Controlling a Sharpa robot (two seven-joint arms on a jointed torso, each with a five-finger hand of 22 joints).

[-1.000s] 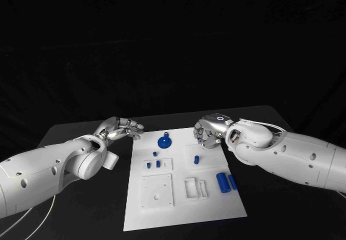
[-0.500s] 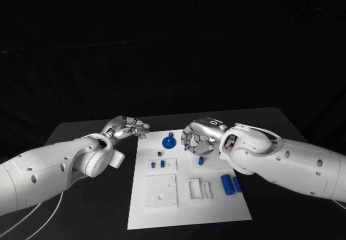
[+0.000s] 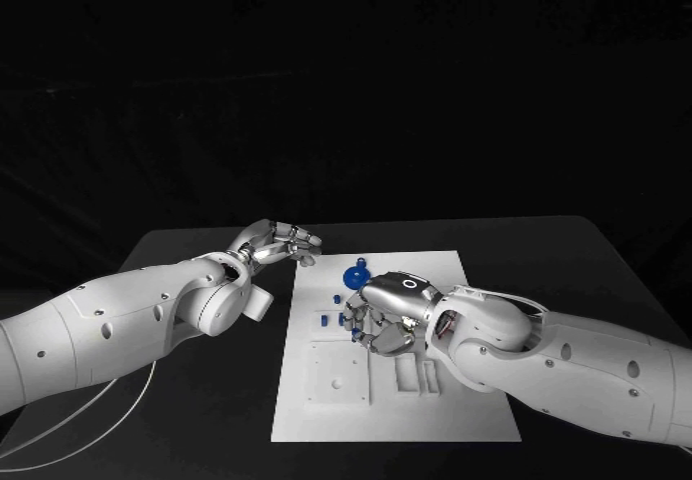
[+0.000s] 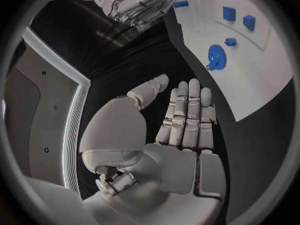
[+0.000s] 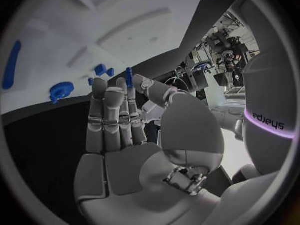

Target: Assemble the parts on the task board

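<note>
Right hand (image 3: pixel 384 318) fingers pinch a blue peg (image 5: pixel 129 77) above the task board (image 3: pixel 462 400) — left hand (image 3: pixel 280 243) empty (fingers apart).

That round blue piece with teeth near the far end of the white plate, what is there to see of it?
The blue gear is a small toothed wheel of what looks like plastic, with a little tab or knob just beyond it on the far side. It lies flat on the task board, near the board's far edge. Neither hand touches it: the left hand hovers off to one side of the board, and the right hand is over the board nearer the robot. The left wrist view shows its teeth clearly.
</note>
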